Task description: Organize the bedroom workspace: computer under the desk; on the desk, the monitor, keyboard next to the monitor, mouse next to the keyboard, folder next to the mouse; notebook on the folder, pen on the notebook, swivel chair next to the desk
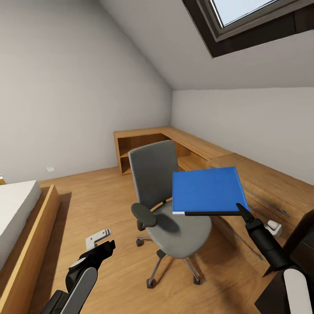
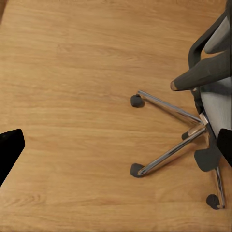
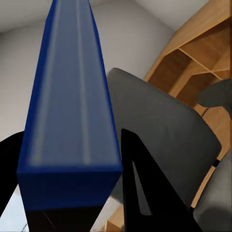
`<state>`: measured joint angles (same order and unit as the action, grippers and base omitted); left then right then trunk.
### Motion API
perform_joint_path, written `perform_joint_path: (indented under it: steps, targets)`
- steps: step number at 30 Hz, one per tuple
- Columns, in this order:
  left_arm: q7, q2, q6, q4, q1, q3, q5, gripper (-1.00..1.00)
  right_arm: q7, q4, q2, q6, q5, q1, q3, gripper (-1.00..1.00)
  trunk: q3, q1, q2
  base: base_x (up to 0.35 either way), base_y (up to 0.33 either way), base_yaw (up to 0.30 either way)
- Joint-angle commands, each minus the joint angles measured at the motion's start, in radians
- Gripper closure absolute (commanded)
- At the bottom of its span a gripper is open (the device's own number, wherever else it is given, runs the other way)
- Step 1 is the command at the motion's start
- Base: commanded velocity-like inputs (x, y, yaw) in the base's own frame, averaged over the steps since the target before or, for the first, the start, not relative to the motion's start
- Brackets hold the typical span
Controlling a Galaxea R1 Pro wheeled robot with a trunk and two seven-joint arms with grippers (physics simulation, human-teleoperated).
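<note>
Over the swivel chair (image 1: 168, 205), out on the right side, you've got the folder (image 1: 207, 190) lifted clear of the seat and held flat, pinched by its near right corner in the right gripper (image 1: 241, 209). My guess is you're keeping it level so it doesn't flop or slip while it travels to the desk. That corner grip looks a bit thin for such a wide flat thing, so I'd go gently.

The left gripper (image 1: 106, 245) hangs low on the near left over the wooden floor (image 1: 109, 196), fingers apart and holding nothing, probably just parked out of the way.

The right wrist view gives you what the head view can't: the folder's edge (image 3: 72, 96) runs straight between the two black fingers (image 3: 145, 188), clamped on both faces, with the grey chair back behind it. The left wrist view shows the chair's chrome base (image 2: 174, 140) and castors on bare floor, with a fingertip (image 2: 9, 150) at each side edge of the frame.
</note>
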<state>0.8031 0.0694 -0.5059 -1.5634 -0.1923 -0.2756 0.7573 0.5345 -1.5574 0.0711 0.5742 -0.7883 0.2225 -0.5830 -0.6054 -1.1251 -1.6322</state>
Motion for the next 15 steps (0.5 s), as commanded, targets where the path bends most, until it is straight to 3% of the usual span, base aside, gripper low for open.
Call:
perform_joint_path:
  steps: [1,15]
  targets:
    - [0.009,0.001,-0.002,-0.001,-0.001,-0.002,0.007,-1.00,-0.004,-0.005,0.000,0.017,-0.006,-0.001,-0.003,1.00,0.002,0.004,0.007,0.000,0.000,0.000]
    - [0.010,0.000,0.000,-0.003,-0.001,-0.040,0.007,-1.00,0.024,-0.010,0.005,0.042,-0.024,-0.008,-0.015,1.00,0.046,0.058,0.105,0.000,0.000,0.000]
